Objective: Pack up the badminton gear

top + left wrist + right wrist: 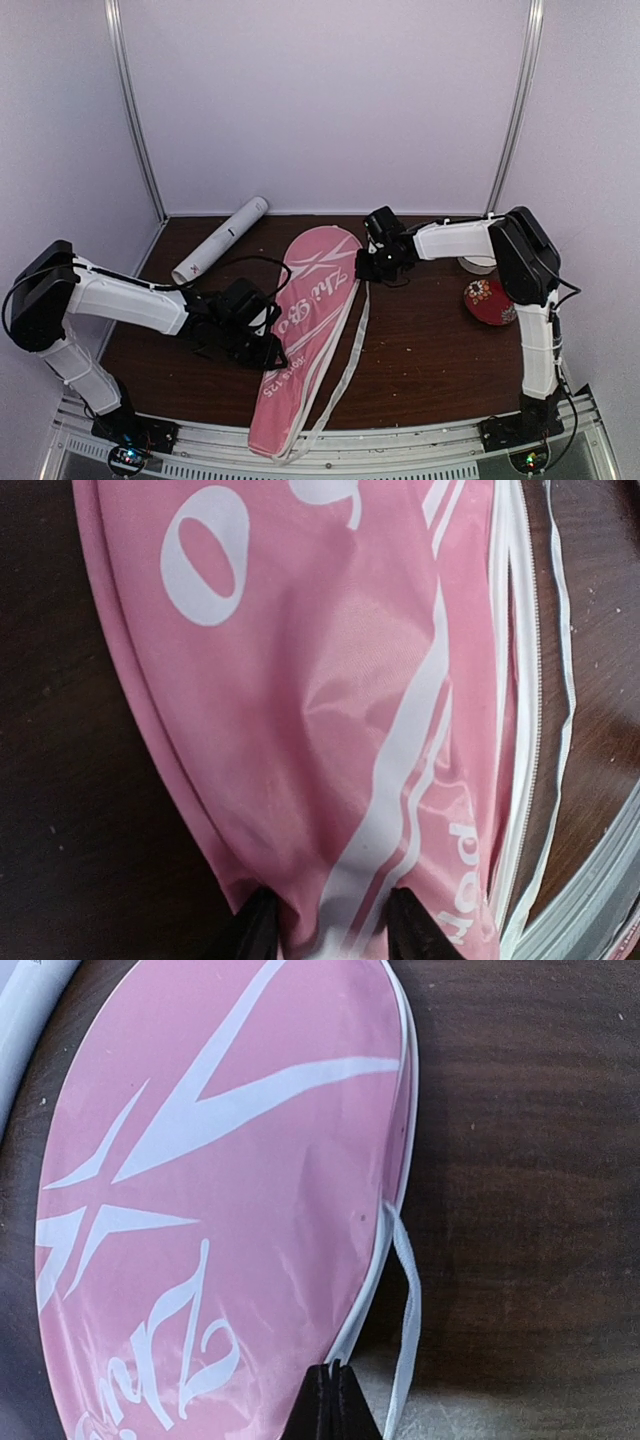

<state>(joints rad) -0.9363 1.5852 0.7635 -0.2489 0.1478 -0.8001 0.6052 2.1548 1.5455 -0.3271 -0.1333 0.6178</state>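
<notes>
From above, we see the pink cover [305,330] lying lengthwise on the worktop [430,350], its wide end far and its narrow end at the near edge. The long white tube [220,238] lies just left of the cover's wide end. A red patterned dish [488,300] sits well to the cover's right. The left pincer [262,345] is at the cover's left edge and the right pincer [368,268] at its far right rim.

In the left wrist view, the fingers [255,930] stand apart with pink cover fabric between them. We cannot tell whether they pinch it.

In the right wrist view, the right pincer is clenched, tips together at the cover's white-edged rim beside a white strap [405,1290].
</notes>
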